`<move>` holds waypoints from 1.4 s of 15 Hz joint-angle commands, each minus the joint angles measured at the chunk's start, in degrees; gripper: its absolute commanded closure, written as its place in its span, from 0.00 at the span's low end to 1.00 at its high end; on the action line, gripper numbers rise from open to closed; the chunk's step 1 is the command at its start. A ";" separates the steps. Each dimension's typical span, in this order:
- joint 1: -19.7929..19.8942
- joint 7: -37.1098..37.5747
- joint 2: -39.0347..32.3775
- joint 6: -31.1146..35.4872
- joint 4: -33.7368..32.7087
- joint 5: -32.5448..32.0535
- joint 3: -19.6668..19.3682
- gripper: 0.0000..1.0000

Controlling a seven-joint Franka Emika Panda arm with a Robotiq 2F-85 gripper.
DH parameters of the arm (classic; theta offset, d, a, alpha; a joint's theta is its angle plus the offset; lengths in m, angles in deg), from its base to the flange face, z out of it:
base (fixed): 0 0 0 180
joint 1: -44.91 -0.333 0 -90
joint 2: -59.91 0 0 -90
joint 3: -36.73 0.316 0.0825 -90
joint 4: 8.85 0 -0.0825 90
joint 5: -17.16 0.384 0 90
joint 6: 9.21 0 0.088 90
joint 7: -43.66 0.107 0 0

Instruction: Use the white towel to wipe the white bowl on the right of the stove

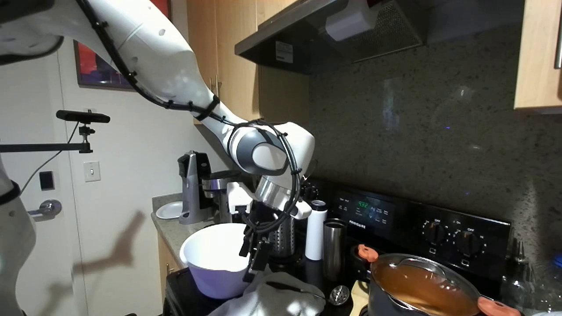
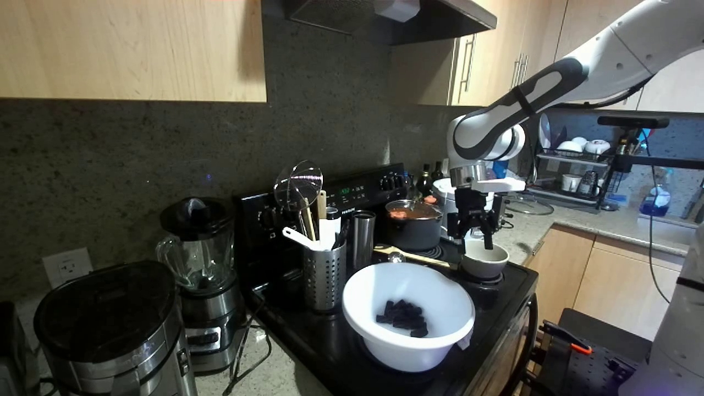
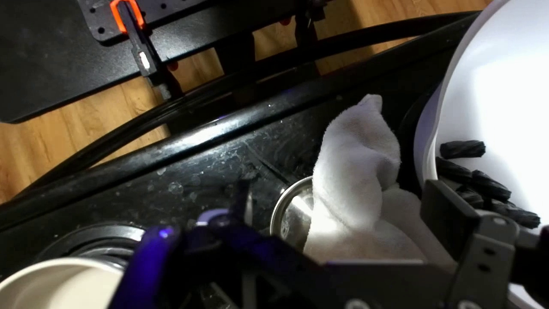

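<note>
My claw point(image 2: 470, 235) hung spread wide above the stove point(image 2: 308, 330), and the white towel point(image 3: 356, 189) lay below it, bunched just beside the white bowl point(image 2: 407, 355). That bowl stood on the stove with dark pieces point(image 2: 404, 316) inside. Around me crowded a smaller bowl point(image 2: 485, 268), a wooden spoon point(image 2: 418, 257), the sauce pot point(image 2: 415, 234), a steel tumbler point(image 2: 363, 242) and a utensil holder point(image 2: 324, 280); the towel partly covered a round metal thing point(image 3: 291, 214).

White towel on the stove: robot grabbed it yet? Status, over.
Gripper open, nothing held. White towel crumpled on stove. Large white bowl close beside it, may crowd the grab.
</note>
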 commanded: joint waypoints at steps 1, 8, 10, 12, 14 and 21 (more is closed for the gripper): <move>-0.39 -5.40 -1.41 5.11 2.49 4.13 -0.01 0.00; -0.25 -15.68 -4.81 14.20 6.11 9.33 0.03 0.00; -0.24 -17.38 -5.46 15.10 6.80 10.57 0.19 0.00; -0.40 -18.81 -5.72 15.76 7.49 11.24 0.48 0.00; -0.41 -19.97 -6.19 16.38 7.64 11.88 0.64 0.00; -0.36 -21.45 -8.26 20.46 7.53 12.13 1.11 0.00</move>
